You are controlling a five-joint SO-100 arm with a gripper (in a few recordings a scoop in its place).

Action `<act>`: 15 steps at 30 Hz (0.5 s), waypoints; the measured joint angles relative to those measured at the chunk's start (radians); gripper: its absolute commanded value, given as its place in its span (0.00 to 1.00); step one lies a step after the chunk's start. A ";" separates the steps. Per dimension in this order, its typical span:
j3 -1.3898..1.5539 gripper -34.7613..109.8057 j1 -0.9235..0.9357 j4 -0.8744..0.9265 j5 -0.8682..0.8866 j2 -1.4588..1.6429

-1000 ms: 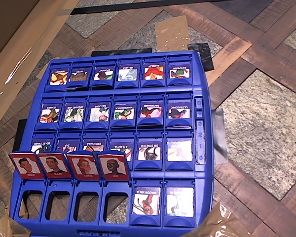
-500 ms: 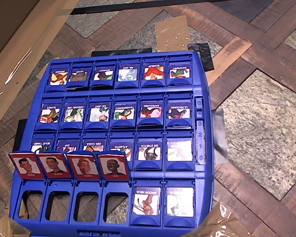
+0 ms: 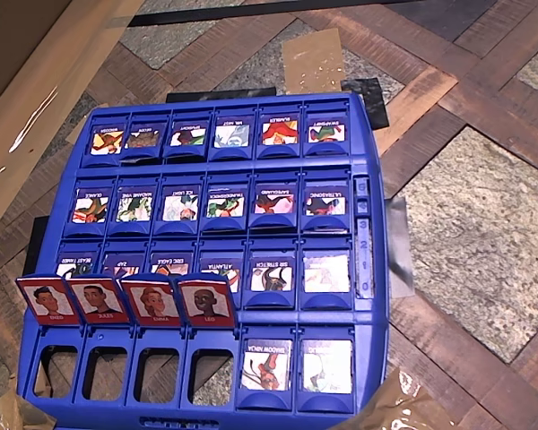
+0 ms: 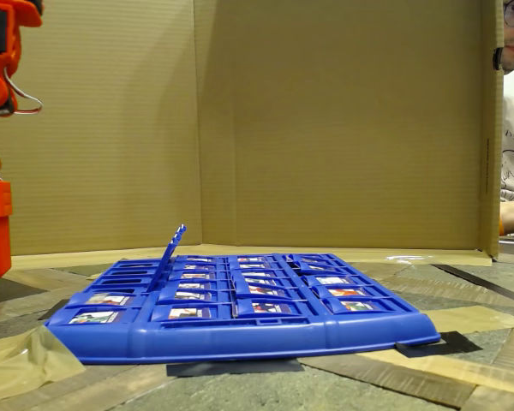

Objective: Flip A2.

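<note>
Red-framed A2 (image 3: 155,300) stands up w/ a brown-haired face, beside LEO tile (image 3: 206,301) on blue board (image 3: 374,296). Can't tell gripper's state.

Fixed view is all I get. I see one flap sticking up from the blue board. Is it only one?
Observer: No. In the overhead view four red-framed tiles stand side by side in one row.
Operator: What's on them?
Observer: Cartoon faces. The rightmost one in the overhead view is the LEO tile.
Operator: And next to that one?
Observer: To its right and a little lower in that picture, the SHADOW NINJA tile lies flat.
</note>
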 measured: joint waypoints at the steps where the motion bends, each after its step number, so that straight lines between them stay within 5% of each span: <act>1: -0.008 0.24 -0.005 0.009 0.000 -0.006; 9: -0.137 0.25 -0.058 0.124 0.000 -0.106; 12: -0.184 0.37 -0.063 0.216 0.000 -0.133; 15: -0.258 0.37 -0.063 0.318 0.000 -0.176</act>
